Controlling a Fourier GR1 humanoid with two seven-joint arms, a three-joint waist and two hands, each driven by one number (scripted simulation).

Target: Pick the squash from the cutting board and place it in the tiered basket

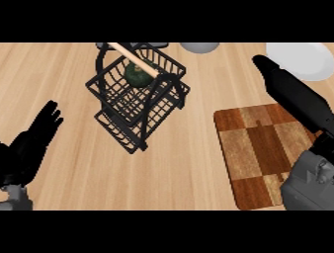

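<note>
Pale wood-grain desk [67, 74], seen from steeply above. Right robot hand [290, 86] over the far right part of the desk, black fingers straight and stretched toward the far edge, holding nothing, above the far end of the cutting board [257, 148]. Left robot hand [31, 141] resting open near the left edge, fingers up, nothing in it. Inward from the right robot hand: checkered brown cutting board by the right edge, bare on every part that shows. Further left, near the far edge, black wire tiered basket [137, 101] with a pale wooden handle [135, 59] across its top. Dark green squash [136, 74] lying in the upper tier, partly under the handle. Placing step apparently done already; next move likely only a retreat of the right arm clear of the basket. Squash rounded and half hidden behind wires, so long axis and pointing direction impossible to tell. White plate [305, 59] at the far right corner, grey object [199, 47] cut off at the far edge.
</note>
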